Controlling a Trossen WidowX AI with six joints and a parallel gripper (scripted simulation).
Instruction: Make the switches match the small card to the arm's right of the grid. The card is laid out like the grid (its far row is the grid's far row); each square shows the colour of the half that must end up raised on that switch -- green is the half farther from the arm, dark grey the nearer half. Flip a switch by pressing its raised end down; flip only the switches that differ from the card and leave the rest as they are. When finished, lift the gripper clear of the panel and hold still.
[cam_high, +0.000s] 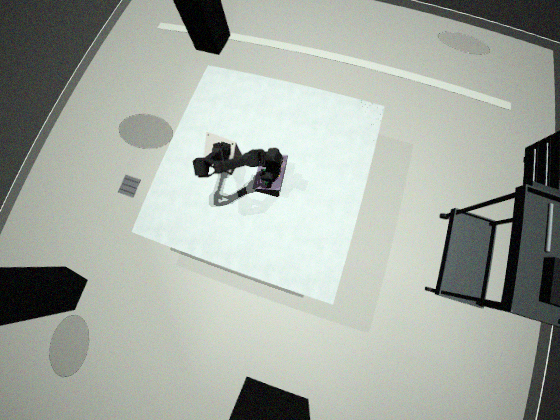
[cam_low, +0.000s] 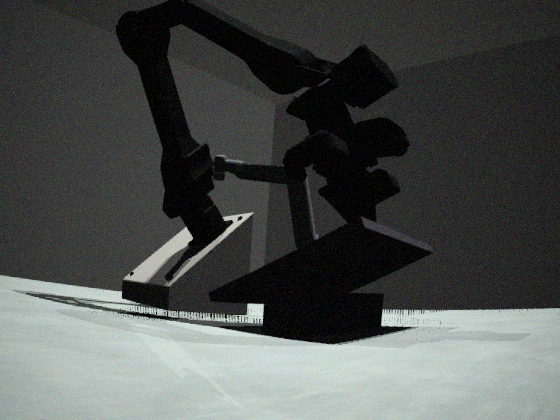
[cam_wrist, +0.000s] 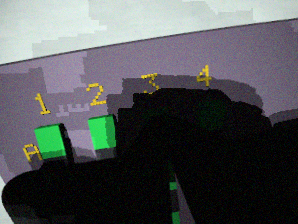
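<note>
The purple switch panel (cam_high: 274, 188) (cam_wrist: 274, 55) tilts on a dark stand; the exterior view shows mainly its dark underside (cam_low: 300, 270). In the wrist view, the green halves of switch A1 (cam_wrist: 50, 141) and switch A2 (cam_wrist: 102, 132) show below yellow 1 and 2. A dim green patch (cam_wrist: 212, 114) lies in shadow below 4. The column 3 switch is mostly hidden. Slivers of green and dark switches show lower down. My gripper (cam_wrist: 160, 122) is shut and empty, low over the panel around column 3; contact cannot be told. The card cannot be made out.
The arm's base sits on a pale sloped mount (cam_high: 213, 140) (cam_low: 160, 255) beside the panel. Both stand on a white table (cam_high: 280, 240) (cam_low: 150, 380). A dark-framed chair (cam_high: 467, 257) stands off to the right on the floor. Black pillar-like blocks (cam_high: 205, 27) surround the table.
</note>
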